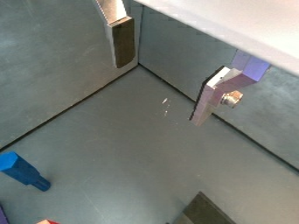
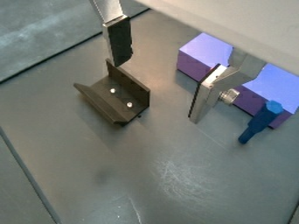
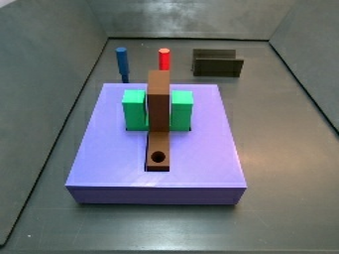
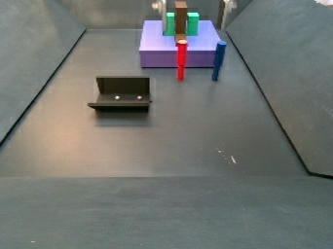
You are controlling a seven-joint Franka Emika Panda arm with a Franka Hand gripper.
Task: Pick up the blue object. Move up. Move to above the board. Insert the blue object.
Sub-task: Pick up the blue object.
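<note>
The blue object, a slim dark-blue upright peg, stands on the floor beside the lavender slab in both side views [image 3: 121, 62] [image 4: 219, 60]. It also shows in both wrist views [image 1: 21, 171] [image 2: 260, 122]. The board [image 3: 159, 114] is a brown plank lying on the slab between green blocks [image 3: 134, 109], with its round hole [image 3: 159, 157] at the near end. My gripper [image 1: 163, 70] [image 2: 162, 74] is open and empty, above bare floor. The peg is off to one side of it, outside the fingers [image 2: 118, 41].
A red peg [image 3: 165, 58] [image 4: 181, 58] stands next to the blue one. The lavender slab [image 3: 199, 164] [image 2: 208, 54] carries the board. The dark fixture [image 2: 114, 98] [image 4: 121, 94] [image 3: 217, 63] stands on the floor well below the fingers. Grey walls enclose the floor.
</note>
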